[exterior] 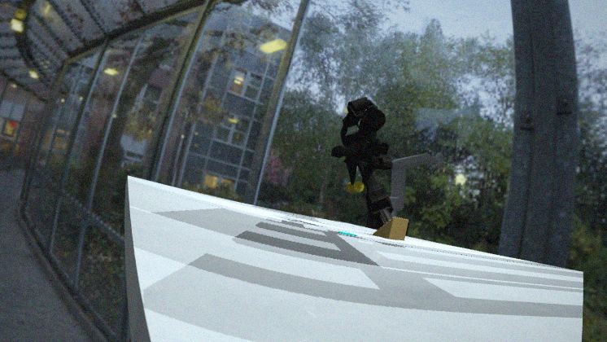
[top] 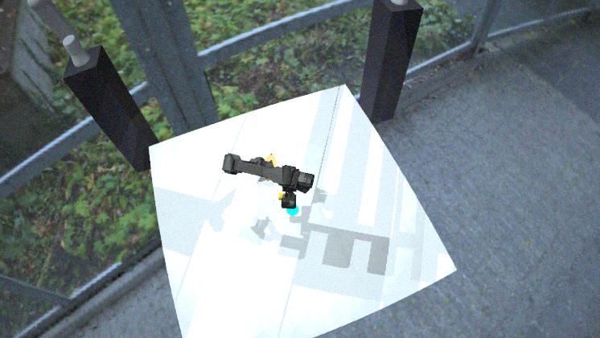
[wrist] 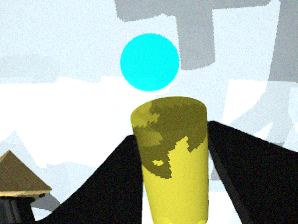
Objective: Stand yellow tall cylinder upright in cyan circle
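Observation:
The yellow tall cylinder [top: 281, 195] [exterior: 359, 186] [wrist: 182, 180] is held between the black fingers of my gripper [wrist: 172, 136], which is shut on it. In the exterior view, my gripper [exterior: 355, 181] holds it well above the table, and it looks closer to lying than upright; its exact tilt is hard to tell. In the top view the arm hides most of it. The flat cyan circle [top: 292, 210] [exterior: 347, 234] [wrist: 149, 62] lies on the table, beyond the cylinder's far end in the wrist view, with nothing standing in it.
An orange-yellow wedge block [top: 272, 158] [exterior: 398, 229] [wrist: 20, 176] stands on the white table [top: 235, 294] [exterior: 297, 322] by the arm's base, partly behind the arm in the top view. Grey shadows cross the table top around the circle.

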`<state>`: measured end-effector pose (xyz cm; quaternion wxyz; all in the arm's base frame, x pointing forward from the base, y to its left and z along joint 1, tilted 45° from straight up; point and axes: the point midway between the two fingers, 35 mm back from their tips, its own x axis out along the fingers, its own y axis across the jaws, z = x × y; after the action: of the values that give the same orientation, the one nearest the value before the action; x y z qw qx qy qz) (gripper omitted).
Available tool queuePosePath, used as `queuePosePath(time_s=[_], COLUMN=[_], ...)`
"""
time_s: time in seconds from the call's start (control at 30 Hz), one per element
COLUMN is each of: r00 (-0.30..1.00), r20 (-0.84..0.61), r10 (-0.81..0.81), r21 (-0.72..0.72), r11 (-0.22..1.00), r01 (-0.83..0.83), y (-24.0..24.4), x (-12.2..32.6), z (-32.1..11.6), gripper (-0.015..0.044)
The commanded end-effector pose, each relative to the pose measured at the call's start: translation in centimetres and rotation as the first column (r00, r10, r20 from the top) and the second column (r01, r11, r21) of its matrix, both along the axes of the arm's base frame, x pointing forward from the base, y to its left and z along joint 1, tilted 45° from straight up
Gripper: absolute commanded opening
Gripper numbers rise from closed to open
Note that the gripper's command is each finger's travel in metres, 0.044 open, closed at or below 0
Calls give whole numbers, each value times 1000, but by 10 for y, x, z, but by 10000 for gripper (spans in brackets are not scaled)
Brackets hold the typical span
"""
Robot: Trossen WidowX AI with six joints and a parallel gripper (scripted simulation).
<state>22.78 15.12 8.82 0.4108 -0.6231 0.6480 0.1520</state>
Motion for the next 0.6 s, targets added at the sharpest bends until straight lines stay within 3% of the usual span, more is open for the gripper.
queuePosePath(time_s=[0.0,0.57], r00=[1000,997], r20=[-15,-67], r10=[1,-38], r21=[14,123], r11=[1000,991], r01=[0,46], y=[0,-9], x=[-1,-5], z=[-1,-7], gripper=[105,105])
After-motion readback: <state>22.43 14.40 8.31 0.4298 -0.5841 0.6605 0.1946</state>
